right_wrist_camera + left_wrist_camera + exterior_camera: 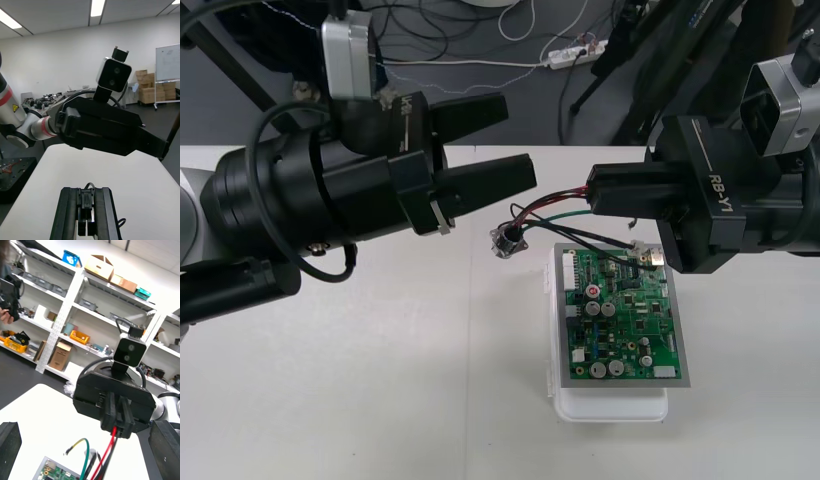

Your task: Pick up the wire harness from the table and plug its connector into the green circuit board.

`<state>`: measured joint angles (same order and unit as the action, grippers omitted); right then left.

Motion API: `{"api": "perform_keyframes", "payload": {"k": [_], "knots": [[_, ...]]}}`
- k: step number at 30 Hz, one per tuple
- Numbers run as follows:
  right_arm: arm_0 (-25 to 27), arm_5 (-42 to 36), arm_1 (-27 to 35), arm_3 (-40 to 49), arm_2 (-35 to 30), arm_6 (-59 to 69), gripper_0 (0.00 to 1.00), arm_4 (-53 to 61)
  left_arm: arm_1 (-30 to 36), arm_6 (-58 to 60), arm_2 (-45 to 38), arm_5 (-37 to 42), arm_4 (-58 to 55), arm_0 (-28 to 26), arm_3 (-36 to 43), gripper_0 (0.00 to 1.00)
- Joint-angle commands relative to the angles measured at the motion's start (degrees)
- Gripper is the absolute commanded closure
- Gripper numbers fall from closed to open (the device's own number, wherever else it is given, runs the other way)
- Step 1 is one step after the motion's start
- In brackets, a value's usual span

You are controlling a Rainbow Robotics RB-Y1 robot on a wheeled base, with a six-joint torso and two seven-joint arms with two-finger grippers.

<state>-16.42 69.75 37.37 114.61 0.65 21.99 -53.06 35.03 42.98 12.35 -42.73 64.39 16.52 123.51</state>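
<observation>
Left gripper [518, 140] hangs by the bench's far edge, its 2 fingers spread wide with nothing in them. Just right of it is the wire harness [562, 195]. Its round metal socket [505, 242] is off the far left corner of the green circuit board [625, 325]. The right gripper [592, 192] is clamped on the red and black wires above the board's far edge. Can't tell if the plug's seated. The board sits on a white base [610, 408].

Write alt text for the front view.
The right gripper, shut on the harness wires, holds them by the far edge of the green circuit board. The open left gripper hovers close to the harness's metal socket.
</observation>
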Motion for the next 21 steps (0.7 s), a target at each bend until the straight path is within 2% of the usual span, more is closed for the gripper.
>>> {"api": "perform_keyframes", "payload": {"k": [1, 12, 21], "knots": [[2.5, -2.5, 0.3, 4.5, -2.1, -2.3, 1.00, -0.6, -0.4, -8.7, 3.3, 2.7, -0.5, 0.5, 1.7, 0.00], [5.6, -3.5, -2.2, 7.6, -2.1, -2.6, 1.00, -1.5, 6.8, -13.7, 8.5, 1.4, -6.8, 4.5, 1.7, 0.00], [6.3, -4.3, -3.7, 9.4, -1.4, -2.3, 1.00, -3.9, 8.7, -13.7, 9.5, -0.7, -8.1, 6.0, 1.7, 0.00]]}}
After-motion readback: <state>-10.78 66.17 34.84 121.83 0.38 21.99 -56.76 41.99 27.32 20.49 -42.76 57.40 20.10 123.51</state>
